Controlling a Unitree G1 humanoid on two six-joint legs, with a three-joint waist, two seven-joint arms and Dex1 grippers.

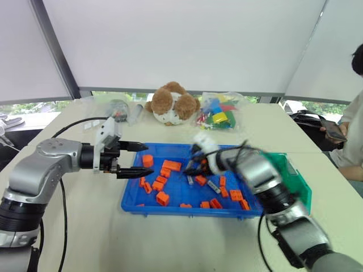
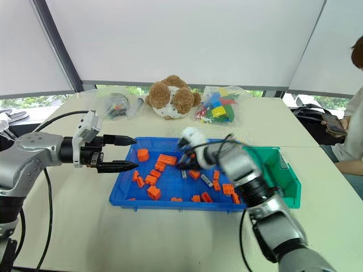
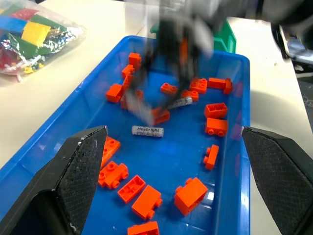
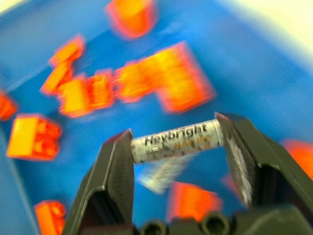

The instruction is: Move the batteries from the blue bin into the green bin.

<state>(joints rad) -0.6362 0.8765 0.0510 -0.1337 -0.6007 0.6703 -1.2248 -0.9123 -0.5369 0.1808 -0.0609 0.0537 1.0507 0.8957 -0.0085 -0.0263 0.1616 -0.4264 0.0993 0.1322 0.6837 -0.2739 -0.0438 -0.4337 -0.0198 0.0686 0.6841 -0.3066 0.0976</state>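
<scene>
The blue bin (image 1: 187,211) sits mid-table, strewn with orange blocks (image 1: 171,166). Two batteries (image 3: 147,131) (image 3: 180,102) lie on its floor among them. My right gripper (image 4: 176,142) hangs blurred above the middle of the blue bin, shut on a silver battery (image 4: 176,141) pinched end to end between its fingers. The green bin (image 1: 296,180) stands against the blue bin's right end, behind my right forearm. At the blue bin's left edge my left gripper (image 1: 148,158) hovers open, holding nothing and pointing right.
A plush dog (image 1: 173,105) and a clear bag of coloured blocks (image 1: 218,113) lie beyond the blue bin. Another clear bag (image 1: 116,109) is at the back left. A person (image 1: 351,130) holding a phone sits at the table's right edge.
</scene>
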